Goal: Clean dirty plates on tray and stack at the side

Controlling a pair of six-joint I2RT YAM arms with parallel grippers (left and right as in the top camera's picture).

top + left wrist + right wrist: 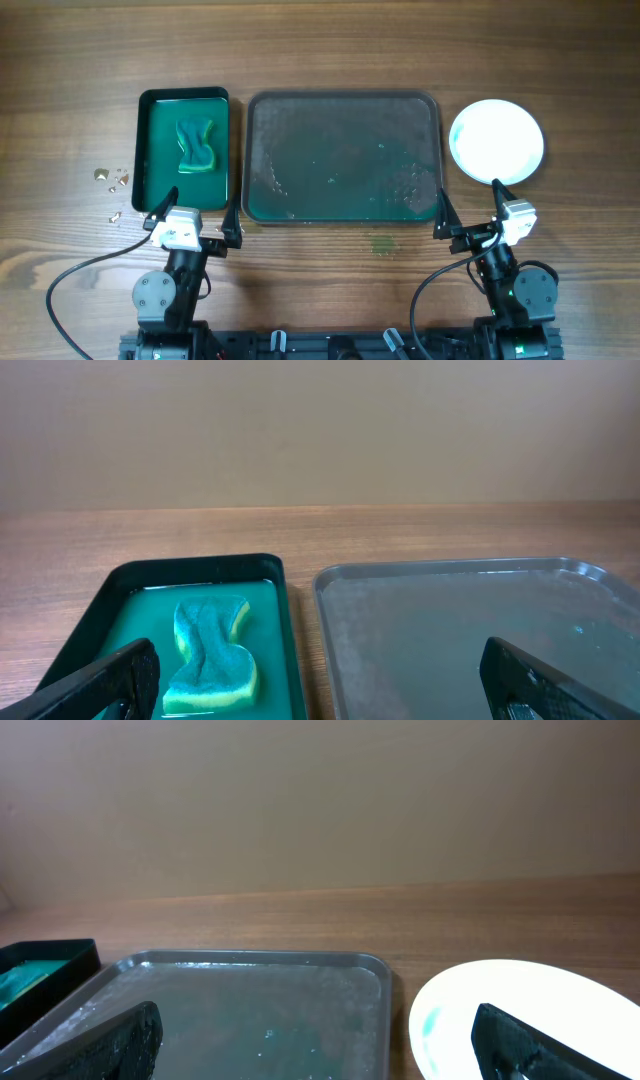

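Observation:
The large dark grey-green tray [342,110] lies mid-table, wet and smeared teal, with no plate on it; it also shows in the left wrist view [470,600] and the right wrist view [250,990]. White plates [497,140] sit to the right of the tray; only the top one shows, so I cannot tell how many are stacked. In the right wrist view the top plate [500,1010] has a faint teal smear. My left gripper [190,212] is open and empty near the trays' front edges. My right gripper [470,208] is open and empty in front of the plates.
A small bright green tray [152,150] holds teal water and a green wavy sponge [197,147], left of the big tray; the sponge also shows in the left wrist view [212,652]. Small splashes of water lie at the far left. A green stain [380,243] marks the table.

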